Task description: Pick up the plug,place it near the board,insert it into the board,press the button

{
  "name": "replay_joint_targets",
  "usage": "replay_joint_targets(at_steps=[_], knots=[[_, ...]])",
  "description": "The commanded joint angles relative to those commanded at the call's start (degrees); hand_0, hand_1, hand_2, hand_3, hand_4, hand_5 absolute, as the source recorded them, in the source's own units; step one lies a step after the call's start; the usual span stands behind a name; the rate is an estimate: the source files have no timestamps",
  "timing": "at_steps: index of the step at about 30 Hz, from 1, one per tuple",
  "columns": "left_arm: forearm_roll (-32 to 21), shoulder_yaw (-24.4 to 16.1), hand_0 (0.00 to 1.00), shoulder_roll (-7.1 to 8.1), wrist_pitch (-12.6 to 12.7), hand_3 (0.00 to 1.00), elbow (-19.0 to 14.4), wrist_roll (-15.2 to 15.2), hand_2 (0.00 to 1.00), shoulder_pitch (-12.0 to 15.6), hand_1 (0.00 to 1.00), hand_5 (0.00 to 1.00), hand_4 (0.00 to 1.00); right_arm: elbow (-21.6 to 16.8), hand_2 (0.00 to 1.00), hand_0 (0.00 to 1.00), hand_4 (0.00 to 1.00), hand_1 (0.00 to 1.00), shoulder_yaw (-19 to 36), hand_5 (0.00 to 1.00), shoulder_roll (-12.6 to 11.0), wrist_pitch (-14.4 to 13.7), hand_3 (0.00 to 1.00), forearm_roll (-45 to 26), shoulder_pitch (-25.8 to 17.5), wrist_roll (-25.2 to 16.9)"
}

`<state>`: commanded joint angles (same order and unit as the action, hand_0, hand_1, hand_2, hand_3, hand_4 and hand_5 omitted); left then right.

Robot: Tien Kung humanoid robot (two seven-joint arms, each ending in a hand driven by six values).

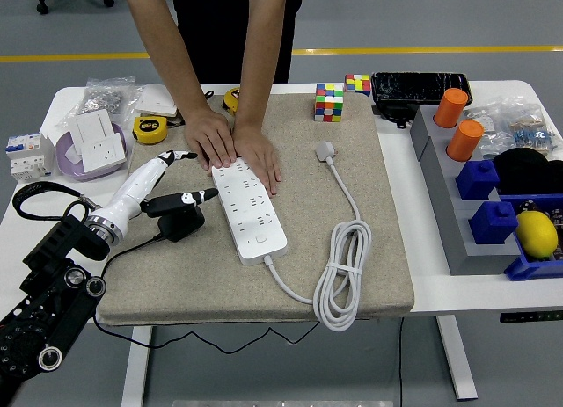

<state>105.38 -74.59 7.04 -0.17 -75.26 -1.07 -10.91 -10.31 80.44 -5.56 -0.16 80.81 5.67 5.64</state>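
Note:
The white power strip (250, 209) lies on the tan mat (176, 275), its button (260, 240) near the front end. A black plug (179, 222) with a black cable lies on the mat just left of the strip. My left hand (186, 185) is over it with fingers spread: one white-tipped finger (204, 195) rests along the plug's top, another finger (179, 156) points away toward the back. The hand does not close around the plug. A person at the far side presses both hands (233, 145) flat on the strip's far end.
The strip's own white plug (326, 149) and coiled cable (340, 279) lie on the mat to the right. Tape measures (150, 129), wall sockets (96, 143) and cubes (330, 102) sit at the back. A grey rack (444, 205) with blue and orange parts stands right.

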Motion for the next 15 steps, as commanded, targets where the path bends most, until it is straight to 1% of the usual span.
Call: replay_joint_targets(at_steps=[1, 2, 3, 5, 7, 8, 10, 13, 14, 15], knots=[[-2.2, -0.2, 0.927, -0.4, 0.6, 0.902, -0.6, -0.6, 0.927, 0.4, 0.998, 0.998, 0.998, 0.0, 0.716, 0.867, 0.998, 0.723, 0.0, 0.669, 0.0, 0.0, 0.703, 0.0, 0.0, 0.0], [-4.8, -0.5, 0.893, -0.94, 1.2, 0.89, -1.3, -1.3, 0.904, 0.9, 0.952, 0.998, 0.998, 0.0, 0.717, 0.867, 0.998, 0.724, 0.1, 0.669, 0.0, 0.0, 0.702, 0.0, -0.1, 0.0], [-6.1, -0.5, 0.893, -1.24, 1.6, 0.89, -1.6, -1.7, 0.904, 1.2, 0.952, 0.998, 0.998, 0.0, 0.717, 0.867, 0.998, 0.724, 0.1, 0.669, 0.1, 0.0, 0.702, 0.0, -0.1, 0.0], [-11.0, -0.9, 0.893, -2.62, 2.9, 0.89, -2.9, -3.6, 0.904, 2.4, 0.952, 0.998, 0.998, 0.0, 0.717, 0.867, 0.998, 0.724, 0.1, 0.669, 0.1, 0.0, 0.702, 0.1, -0.2, 0.0], [-15.8, -1.3, 0.893, -3.55, 3.3, 0.89, -3.5, -4.9, 0.904, 3.2, 0.952, 0.998, 0.998, 0.0, 0.717, 0.867, 0.998, 0.724, 0.1, 0.669, 0.2, 0.0, 0.702, 0.1, -0.2, 0.0], [-18.1, -1.5, 0.865, -3.94, 3.4, 0.884, -3.7, -5.4, 0.898, 3.6, 0.923, 0.998, 0.998, 0.0, 0.716, 0.867, 0.998, 0.724, 0.1, 0.668, 0.2, 0.0, 0.702, 0.1, -0.3, 0.0], [-23.3, -2.4, 0.865, -4.57, 3.2, 0.884, -3.7, -6.0, 0.898, 4.6, 0.923, 0.998, 0.998, 0.0, 0.716, 0.867, 0.998, 0.724, 0.1, 0.668, 0.3, 0.0, 0.702, 0.0, -0.3, -0.1], [-30.3, -3.8, 0.865, -4.93, 3.5, 0.884, -3.1, -6.4, 0.898, 5.7, 0.923, 0.998, 0.998, 0.0, 0.716, 0.867, 0.998, 0.724, 0.1, 0.668, 0.3, 0.0, 0.702, 0.0, -0.3, -0.1], [-32.9, -4.0, 0.928, -5.0, 3.5, 0.891, -3.0, -6.4, 0.918, 5.9, 0.943, 0.998, 0.998, 0.0, 0.716, 0.866, 0.998, 0.724, 0.1, 0.669, 0.3, 0.0, 0.702, 0.0, -0.3, -0.1], [-35.1, -4.9, 0.928, -5.25, 3.6, 0.891, -2.5, -6.5, 0.918, 6.6, 0.943, 0.998, 0.998, 0.0, 0.716, 0.866, 0.998, 0.724, 0.3, 0.669, 0.4, 0.0, 0.702, 0.2, -0.2, 0.0]])
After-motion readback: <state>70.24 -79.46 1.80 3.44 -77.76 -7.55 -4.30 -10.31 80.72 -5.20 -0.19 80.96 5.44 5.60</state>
